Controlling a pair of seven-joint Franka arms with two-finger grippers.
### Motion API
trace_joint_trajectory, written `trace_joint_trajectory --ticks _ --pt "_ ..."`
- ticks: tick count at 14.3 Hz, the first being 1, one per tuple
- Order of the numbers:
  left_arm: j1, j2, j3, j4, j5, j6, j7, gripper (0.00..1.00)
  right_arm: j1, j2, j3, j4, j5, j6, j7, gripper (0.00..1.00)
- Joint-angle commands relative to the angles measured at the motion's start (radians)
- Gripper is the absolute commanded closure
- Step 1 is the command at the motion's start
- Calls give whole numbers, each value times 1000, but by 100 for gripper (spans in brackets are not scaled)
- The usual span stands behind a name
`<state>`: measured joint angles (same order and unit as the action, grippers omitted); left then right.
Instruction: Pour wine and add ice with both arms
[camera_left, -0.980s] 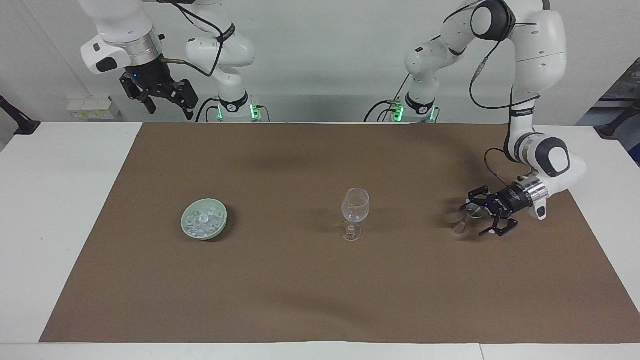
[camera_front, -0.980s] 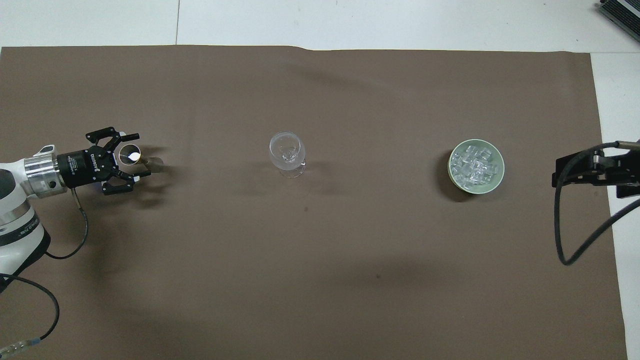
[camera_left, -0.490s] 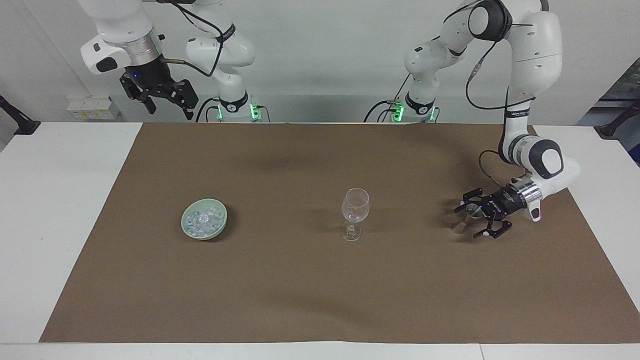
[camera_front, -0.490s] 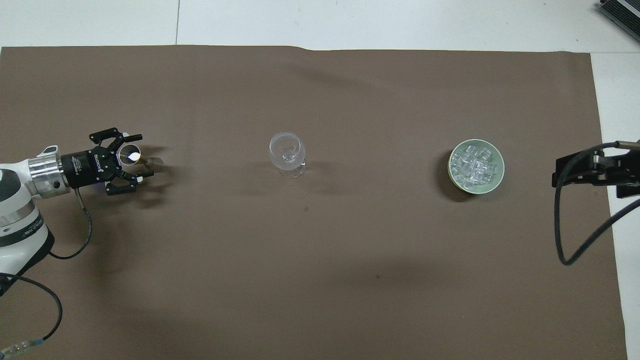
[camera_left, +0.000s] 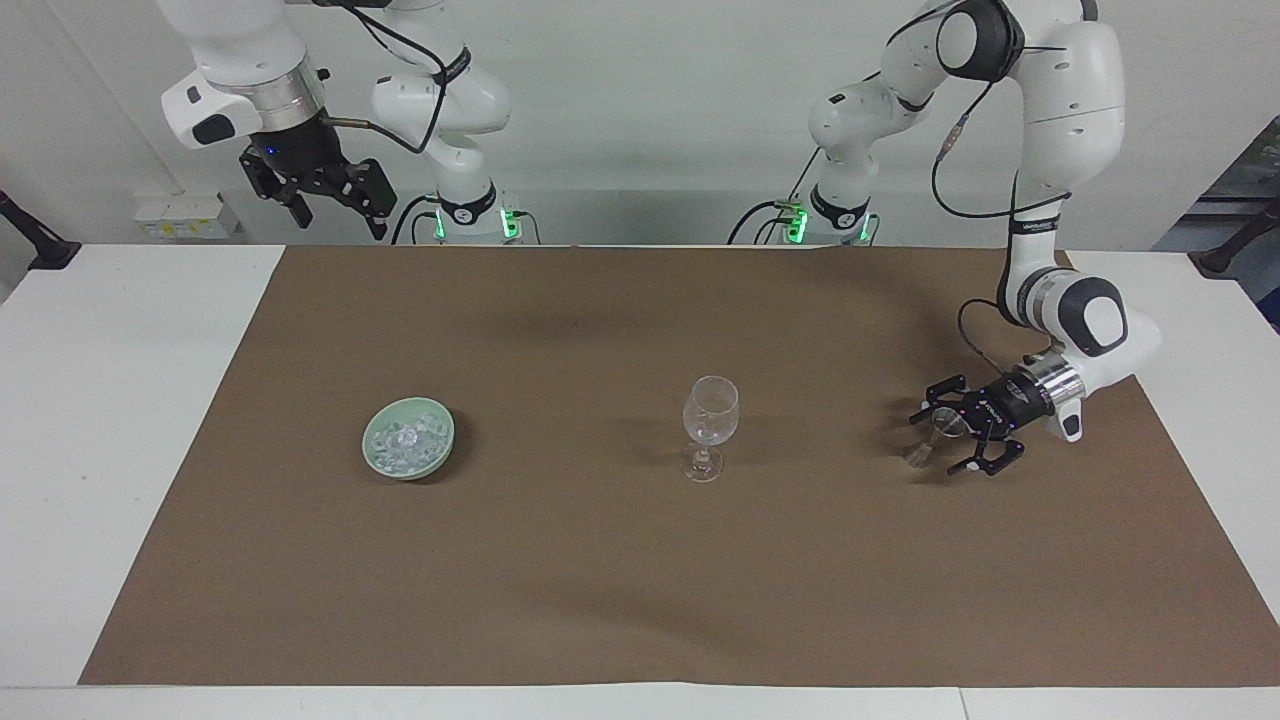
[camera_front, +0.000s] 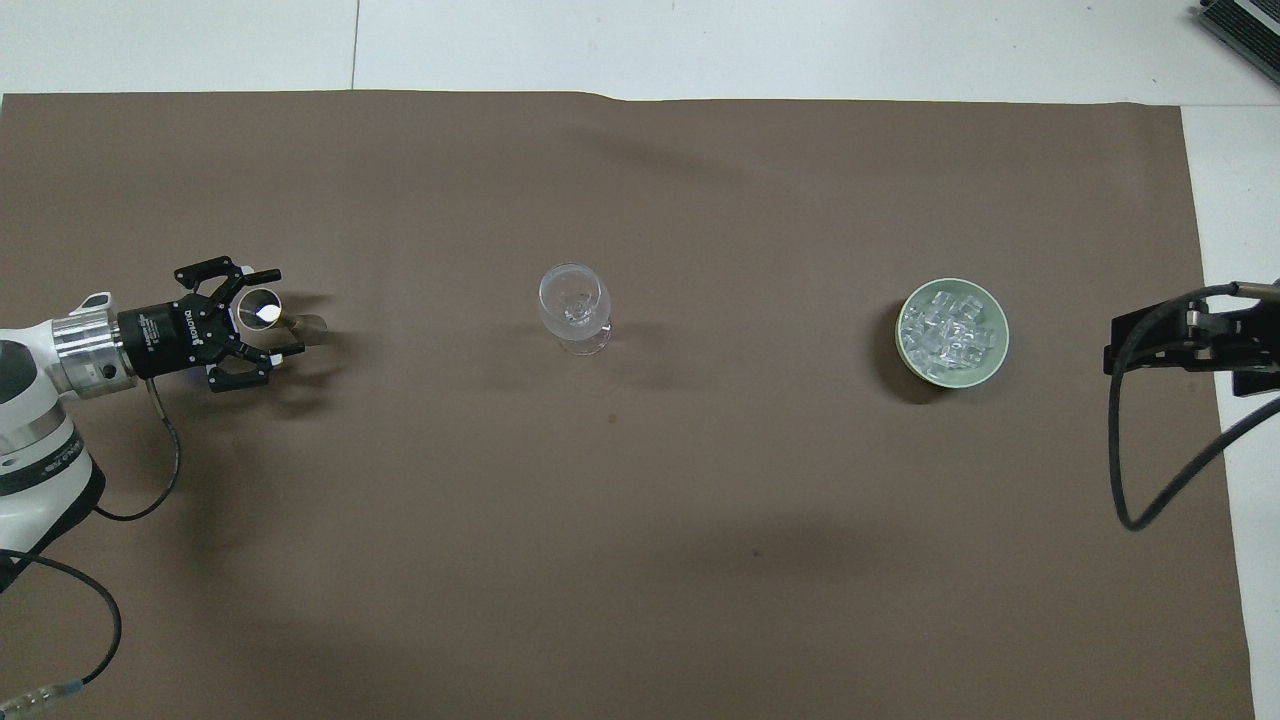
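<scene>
A clear stemmed wine glass (camera_left: 710, 425) (camera_front: 574, 305) stands upright mid-mat. The ice (camera_left: 405, 443) (camera_front: 950, 330) fills a pale green bowl (camera_left: 440, 452) (camera_front: 990, 360) toward the right arm's end. Toward the left arm's end stands a small clear cup (camera_left: 934, 436) (camera_front: 262, 311); whether it holds wine I cannot tell. My left gripper (camera_left: 937, 441) (camera_front: 277, 312) is low over the mat, open, one finger on each side of that cup. My right gripper (camera_left: 340, 222) hangs open, high above the right arm's end of the mat, holding nothing.
A brown mat (camera_left: 600, 580) covers most of the white table (camera_left: 120, 400). The left arm's black cable (camera_front: 150, 470) hangs just above the mat near its wrist. The right arm's cable (camera_front: 1130, 480) loops above the mat's edge.
My left gripper has stayed in place, still open around the small cup. The right arm has not moved.
</scene>
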<state>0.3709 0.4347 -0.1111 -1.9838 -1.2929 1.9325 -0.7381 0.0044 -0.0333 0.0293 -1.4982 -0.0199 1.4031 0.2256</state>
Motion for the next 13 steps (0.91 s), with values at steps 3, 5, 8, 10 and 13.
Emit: trace_joint_trajectory --ticks 3,5,8,10,13 --pt "-9 -37 11 -44 -25 19 2 12 -20 -10 6 -5 20 1 -31 0" --pt "-13 -39 11 -49 -25 25 0 14 -20 -10 6 -5 20 1 -32 0" --pt "-10 -39 14 -53 -19 26 -6 16 -20 -10 6 -5 20 1 -32 0" --pt "-7 -39 14 -53 -13 26 -6 16 -20 -10 6 -5 20 1 -31 0" --pt "-3 -39 14 -53 -11 25 -7 20 -20 -10 6 -5 20 1 -31 0"
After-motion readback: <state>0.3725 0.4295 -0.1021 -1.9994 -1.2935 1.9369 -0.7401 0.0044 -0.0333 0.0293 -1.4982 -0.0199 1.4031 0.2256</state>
